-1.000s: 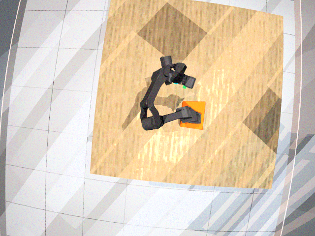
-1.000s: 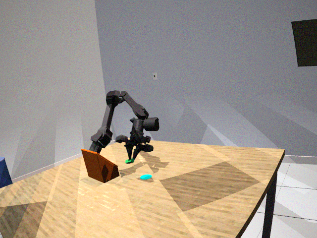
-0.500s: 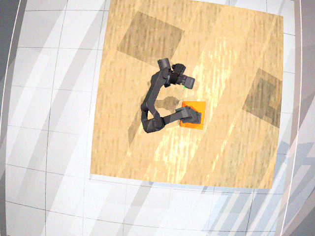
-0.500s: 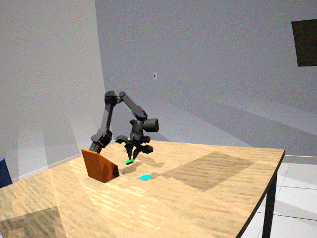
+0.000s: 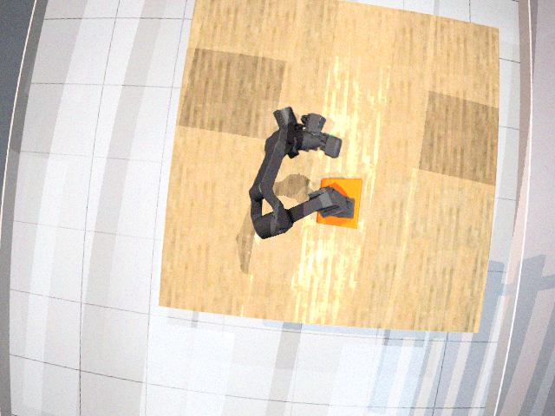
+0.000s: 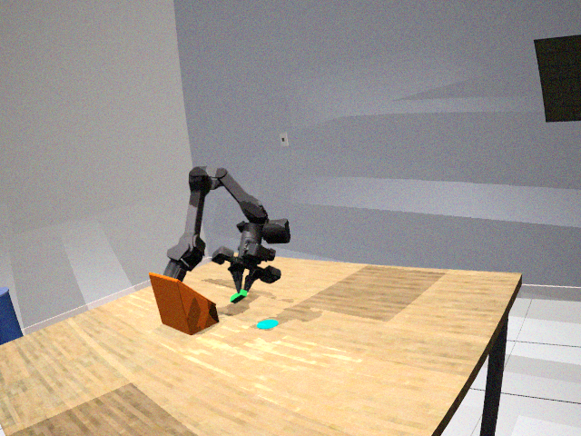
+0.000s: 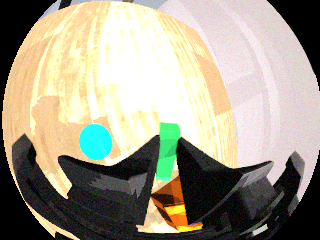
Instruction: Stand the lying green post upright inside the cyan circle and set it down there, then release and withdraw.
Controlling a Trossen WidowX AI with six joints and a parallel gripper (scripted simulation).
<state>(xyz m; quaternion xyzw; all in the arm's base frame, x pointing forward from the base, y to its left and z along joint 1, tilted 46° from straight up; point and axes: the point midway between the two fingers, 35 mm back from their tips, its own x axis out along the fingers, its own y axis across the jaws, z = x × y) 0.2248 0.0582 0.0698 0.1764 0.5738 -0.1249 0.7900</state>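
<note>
My gripper (image 6: 243, 287) (image 7: 168, 139) is shut on the green post (image 6: 239, 295) (image 7: 167, 150) (image 5: 332, 135). The post hangs tilted from the fingertips, a little above the wooden table (image 6: 375, 338). In the wrist view it sticks out beyond the two dark fingers. The cyan circle (image 6: 267, 323) (image 7: 95, 140) lies flat on the table, in front and to the right of the post in the exterior view, and to the left of the fingers in the wrist view. In the overhead view the arm hides the circle.
An orange wedge-shaped block (image 6: 181, 304) (image 5: 349, 185) (image 7: 175, 206) stands at the arm's base, left of the circle. The table's right edge (image 6: 507, 304) drops to a tiled floor. A blue object (image 6: 8, 316) stands at the far left.
</note>
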